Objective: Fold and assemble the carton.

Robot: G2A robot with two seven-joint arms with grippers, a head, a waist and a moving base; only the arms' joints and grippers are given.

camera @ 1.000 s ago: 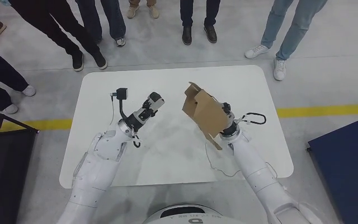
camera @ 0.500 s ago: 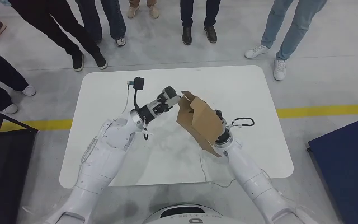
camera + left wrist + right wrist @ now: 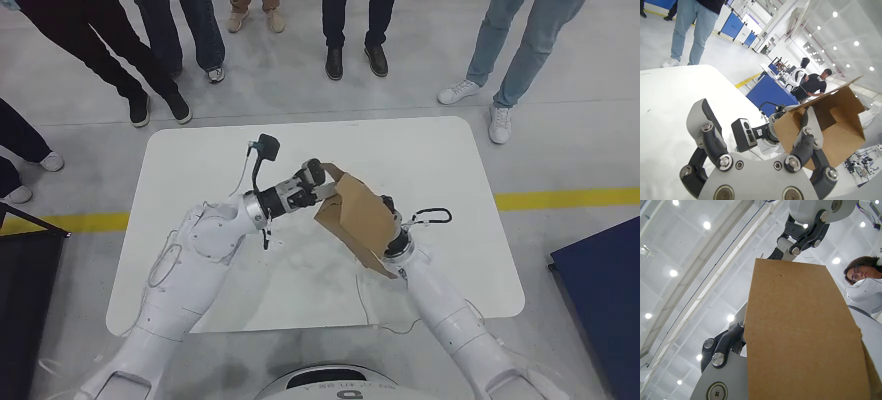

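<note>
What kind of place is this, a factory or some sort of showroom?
Probably a big robot test or demo hall: high ceiling lights, blue partitions on an open floor, and another white robot working behind.

White table (image 3: 200, 170) (rounded corners), yellow floor stripe (image 3: 560, 198), blue partitions (image 3: 770, 89)

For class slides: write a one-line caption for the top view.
Right gripper holds a half-folded carton above the white table; open left gripper meets its edge.
</note>
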